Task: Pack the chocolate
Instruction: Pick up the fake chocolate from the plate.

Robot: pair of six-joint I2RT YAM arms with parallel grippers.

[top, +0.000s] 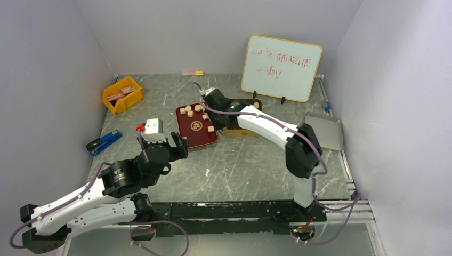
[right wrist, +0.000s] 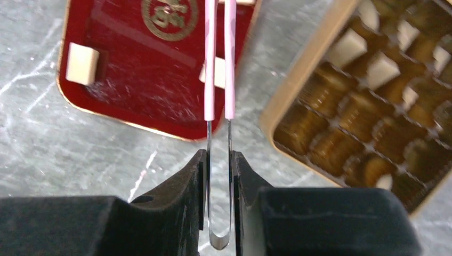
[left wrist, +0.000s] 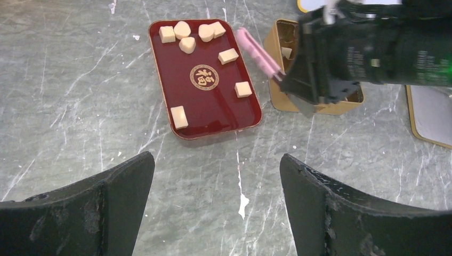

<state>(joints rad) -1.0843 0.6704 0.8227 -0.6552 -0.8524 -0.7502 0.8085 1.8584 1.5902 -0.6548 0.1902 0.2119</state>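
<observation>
Several pale chocolate pieces (left wrist: 179, 117) lie on the dark red tray (left wrist: 205, 101). More chocolate (right wrist: 347, 47) sits in cells of the gold tin (right wrist: 373, 106) beside it. My right gripper (right wrist: 219, 157) is shut on pink-tipped tweezers (right wrist: 210, 64). The tweezers reach over the tray's edge beside the tin. In the top view the right gripper (top: 209, 96) hangs over the tray's (top: 196, 133) far side and the arm hides most of the tin (top: 242, 132). My left gripper (left wrist: 217, 165) stands open over bare table, short of the tray.
A whiteboard (top: 281, 68) leans at the back right. A yellow bin (top: 122, 95) and a blue stapler (top: 104, 142) sit to the left. A grey tin lid (top: 325, 132) lies at the right edge.
</observation>
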